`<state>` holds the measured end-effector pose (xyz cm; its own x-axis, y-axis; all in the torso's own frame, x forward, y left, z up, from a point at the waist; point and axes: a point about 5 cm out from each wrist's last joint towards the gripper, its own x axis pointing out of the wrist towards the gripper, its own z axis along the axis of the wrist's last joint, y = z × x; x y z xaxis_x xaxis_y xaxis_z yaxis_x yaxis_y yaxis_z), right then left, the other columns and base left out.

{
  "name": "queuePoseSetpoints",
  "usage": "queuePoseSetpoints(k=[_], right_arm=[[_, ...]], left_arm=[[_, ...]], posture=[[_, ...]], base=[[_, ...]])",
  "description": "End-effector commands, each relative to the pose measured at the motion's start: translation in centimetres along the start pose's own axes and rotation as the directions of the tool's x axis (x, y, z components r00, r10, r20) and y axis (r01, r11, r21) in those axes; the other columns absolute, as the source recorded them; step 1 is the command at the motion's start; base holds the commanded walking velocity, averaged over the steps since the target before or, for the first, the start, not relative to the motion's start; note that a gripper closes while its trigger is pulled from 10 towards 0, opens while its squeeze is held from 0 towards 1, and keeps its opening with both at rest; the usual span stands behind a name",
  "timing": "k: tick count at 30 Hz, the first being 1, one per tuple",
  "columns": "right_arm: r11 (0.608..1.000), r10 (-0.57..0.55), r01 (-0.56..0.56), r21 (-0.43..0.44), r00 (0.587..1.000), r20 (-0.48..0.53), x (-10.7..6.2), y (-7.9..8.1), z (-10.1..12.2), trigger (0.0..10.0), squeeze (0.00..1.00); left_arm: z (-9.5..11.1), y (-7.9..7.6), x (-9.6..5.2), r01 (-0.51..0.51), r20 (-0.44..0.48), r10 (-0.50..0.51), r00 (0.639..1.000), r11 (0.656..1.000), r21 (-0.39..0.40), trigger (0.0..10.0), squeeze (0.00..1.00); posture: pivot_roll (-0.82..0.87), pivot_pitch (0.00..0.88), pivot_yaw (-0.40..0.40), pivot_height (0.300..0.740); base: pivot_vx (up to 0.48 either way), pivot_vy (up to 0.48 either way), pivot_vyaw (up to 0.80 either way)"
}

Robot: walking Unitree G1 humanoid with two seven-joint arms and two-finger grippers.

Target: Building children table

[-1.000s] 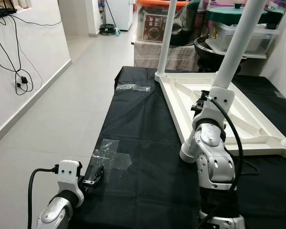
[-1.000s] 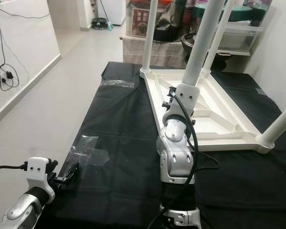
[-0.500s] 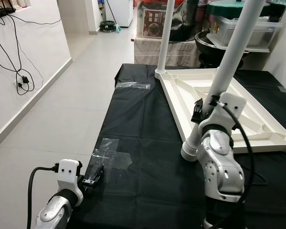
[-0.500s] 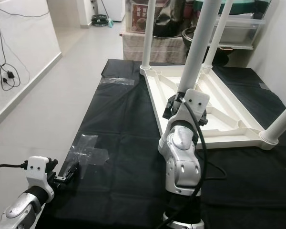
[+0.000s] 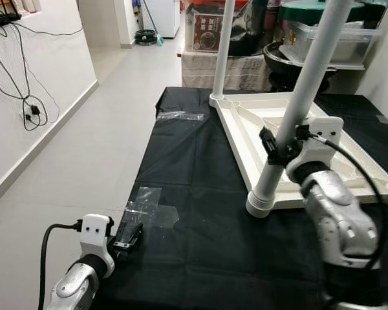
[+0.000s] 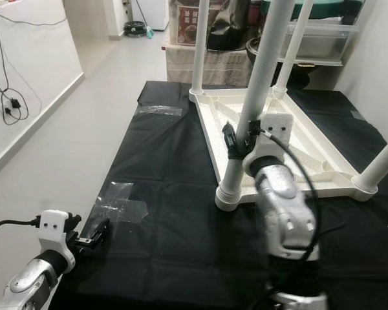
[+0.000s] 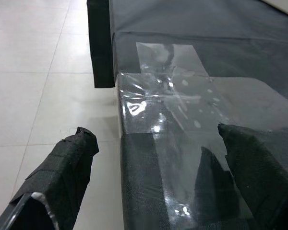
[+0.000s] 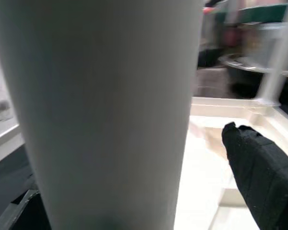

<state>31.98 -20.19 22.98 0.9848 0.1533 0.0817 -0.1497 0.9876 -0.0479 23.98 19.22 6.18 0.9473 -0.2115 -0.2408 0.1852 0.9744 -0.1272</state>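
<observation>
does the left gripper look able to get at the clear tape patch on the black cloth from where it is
Probably yes. The left gripper sits open at the edge of the black cloth, with the clear tape patch just ahead of its fingers and nothing lying between them.

Bright, even indoor light. Glare glints on the clear tape [image 7: 173, 115] over the black cloth [image 5: 200, 187]; the white leg [image 8: 105, 105] looms blurred, background soft.

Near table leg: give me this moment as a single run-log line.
right gripper | around near leg | tabletop upside down | left gripper idle at cloth edge
</observation>
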Motion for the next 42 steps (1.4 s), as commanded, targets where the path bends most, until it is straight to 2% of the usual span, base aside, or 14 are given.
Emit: queuePoseSetpoints(k=[1, 5, 8, 16, 17, 18, 19, 21, 22, 24, 25, 39, 41, 42], right_arm=[[0.999, 0.044, -0.044, 0.012, 0.999, 0.004, 0.2, 0.1, -0.1, 10.0, 0.0], [0.979, 0.204, -0.204, 0.007, 0.979, 0.005, 1.1, -0.8, 0.6, 10.0, 0.0], [0.932, 0.36, -0.36, 0.041, 0.933, 0.02, 2.1, -1.0, 1.7, 10.0, 0.0], [0.862, 0.504, -0.503, 0.069, 0.864, 0.002, 3.4, -1.9, 2.0, 10.0, 0.0], [0.847, 0.528, -0.526, 0.07, 0.849, -0.008, 3.5, -1.9, 1.9, 8.1, 0.0], [0.847, 0.528, -0.526, 0.07, 0.849, -0.008, 3.5, -1.9, 1.9, 8.1, 0.0], [0.826, 0.561, -0.559, 0.074, 0.827, -0.019, 3.5, -1.9, 1.7, 5.5, 0.0], [0.819, 0.573, -0.57, 0.061, 0.819, -0.035, 3.5, -2.1, 1.4, 5.1, 0.0], [0.781, 0.624, -0.622, 0.054, 0.777, -0.077, 3.5, -2.3, 0.7, 2.3, 0.0], [0.772, 0.635, -0.633, 0.054, 0.767, -0.087, 3.5, -2.3, 0.5, 2.3, 0.0], [0.767, 0.641, -0.64, 0.049, 0.76, -0.105, 3.6, -2.5, 0.1, 0.4, 0.0], [0.761, 0.644, -0.647, 0.048, 0.746, -0.171, 3.6, -3.6, -1.6, 0.0, 0.0], [0.774, 0.63, -0.632, 0.05, 0.759, -0.161, 3.8, -3.5, -1.7, 0.0, 0.0], [0.831, 0.555, -0.555, 0.038, 0.82, -0.144, 4.3, -2.9, -1.9, 0.0, 0.0]], left_arm=[[-0.4, 0.1, 0.0, 0.001, -0.017, -0.001, 1.0, 1.0, 0.016, 10.0, 0.0], [-0.4, 0.0, 0.0, 0.005, -0.016, -0.005, 1.0, 1.0, 0.016, 10.0, 0.0], [-0.2, 0.1, 0.1, 0.005, -0.012, -0.005, 1.0, 1.0, 0.019, 10.0, 0.0], [-0.3, 0.2, -0.1, 0.002, -0.01, -0.001, 1.0, 1.0, 0.02, 10.0, 0.0], [-0.3, 0.1, 0.0, 0.002, -0.009, -0.002, 1.0, 1.0, 0.02, 10.0, 0.0], [-0.3, 0.1, 0.0, 0.002, -0.009, -0.002, 1.0, 1.0, 0.02, 10.0, 0.0], [-0.3, 0.1, 0.0, 0.002, -0.009, -0.001, 1.0, 1.0, 0.02, 10.0, 0.0], [-0.3, 0.1, 0.0, 0.002, -0.008, -0.001, 1.0, 1.0, 0.02, 10.0, 0.0], [-0.3, 0.0, 0.0, 0.002, -0.008, -0.002, 1.0, 1.0, 0.019, 10.0, 0.0], [-0.3, 0.0, 0.0, 0.002, -0.008, -0.002, 1.0, 1.0, 0.019, 10.0, 0.0], [-0.3, 0.0, 0.0, 0.003, -0.008, -0.003, 1.0, 1.0, 0.02, 10.0, 0.0], [-0.5, -0.1, -0.1, 0.006, -0.011, -0.005, 1.0, 1.0, 0.022, 10.0, 0.0], [-0.5, -0.1, -0.1, 0.008, -0.012, -0.008, 1.0, 1.0, 0.022, 10.0, 0.0], [-0.5, -0.3, -0.1, 0.011, -0.012, -0.01, 1.0, 1.0, 0.021, 10.0, 0.0]], posture=[[0.04, 0.0, -0.027, 0.74], [0.05, 0.0, -0.031, 0.74], [0.06, 0.0, -0.04, 0.74], [0.07, 0.0, -0.052, 0.74], [0.07, 0.0, -0.058, 0.74], [0.07, 0.0, -0.058, 0.74], [0.07, 0.0, -0.058, 0.74], [0.08, 0.0, -0.063, 0.74], [0.08, 0.0, -0.063, 0.74], [0.08, 0.0, -0.063, 0.74], [0.08, 0.0, -0.065, 0.74], [0.08, 0.0, -0.071, 0.74], [0.08, 0.0, -0.072, 0.74], [0.09, 0.0, -0.074, 0.74]], base=[[0.0, 0.0, 0.0], [0.0, 0.0, 0.0], [0.0, 0.0, 0.0], [0.0, 0.0, 0.0], [0.0, 0.0, 0.0], [0.0, 0.0, 0.0], [0.0, 0.0, 0.0], [0.0, 0.0, 0.0], [0.0, 0.0, 0.0], [0.0, 0.0, 0.0], [0.0, 0.0, 0.0], [0.0, 0.0, 0.0], [0.0, 0.0, 0.0], [0.0, 0.0, 0.0]])
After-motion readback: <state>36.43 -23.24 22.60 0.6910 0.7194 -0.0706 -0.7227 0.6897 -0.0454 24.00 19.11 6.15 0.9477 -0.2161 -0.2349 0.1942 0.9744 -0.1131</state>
